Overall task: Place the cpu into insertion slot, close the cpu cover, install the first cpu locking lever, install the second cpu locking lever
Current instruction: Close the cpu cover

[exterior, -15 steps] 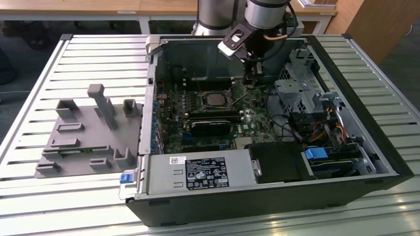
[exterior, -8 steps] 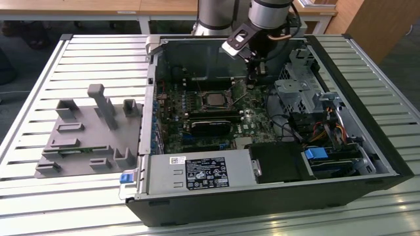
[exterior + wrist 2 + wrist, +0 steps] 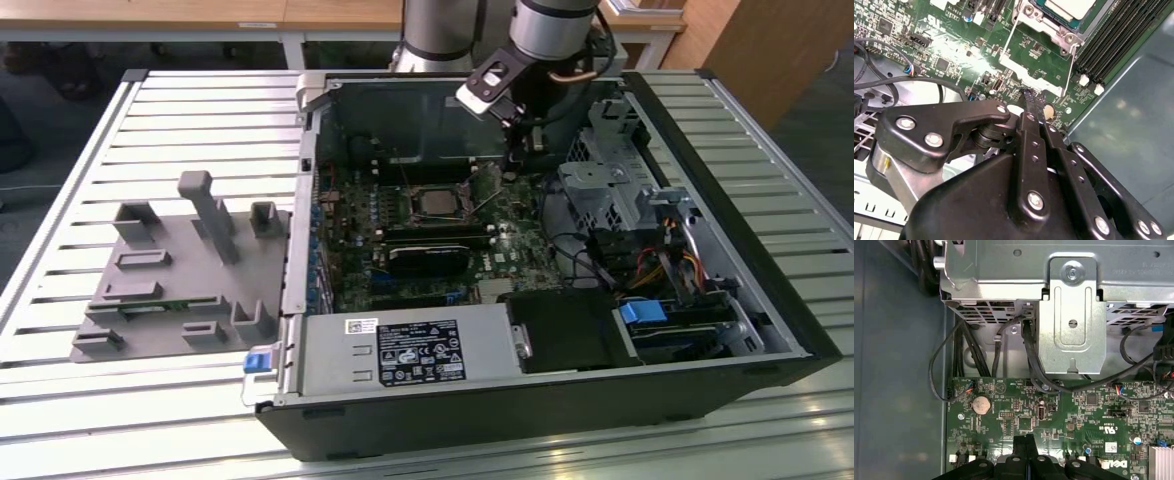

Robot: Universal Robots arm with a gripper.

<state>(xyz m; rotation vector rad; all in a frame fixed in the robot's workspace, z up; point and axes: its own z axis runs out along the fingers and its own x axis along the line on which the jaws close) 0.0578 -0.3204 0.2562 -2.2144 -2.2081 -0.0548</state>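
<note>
In the exterior view my gripper [image 3: 519, 170] hangs inside the open computer case, just to the right of the insertion slot [image 3: 438, 203]. Both wrist views show its black fingers pressed together with nothing between them, tips [image 3: 1031, 97] just above the green board [image 3: 1019, 415]. The cpu [image 3: 1069, 6] lies in the slot with the silver cpu cover [image 3: 1046, 27] framing it. Two thin wire locking levers [image 3: 1007, 42] [image 3: 1071, 70] run along the slot's sides toward my fingertips. Whether they are latched is unclear.
A metal drive cage [image 3: 1069, 305] with black cables [image 3: 966, 355] stands beside the board, close to the gripper. Long black memory slots [image 3: 1114, 35] flank the slot. A power supply [image 3: 400, 350] fills the case's near side. A grey fixture [image 3: 174, 270] sits on the slatted table.
</note>
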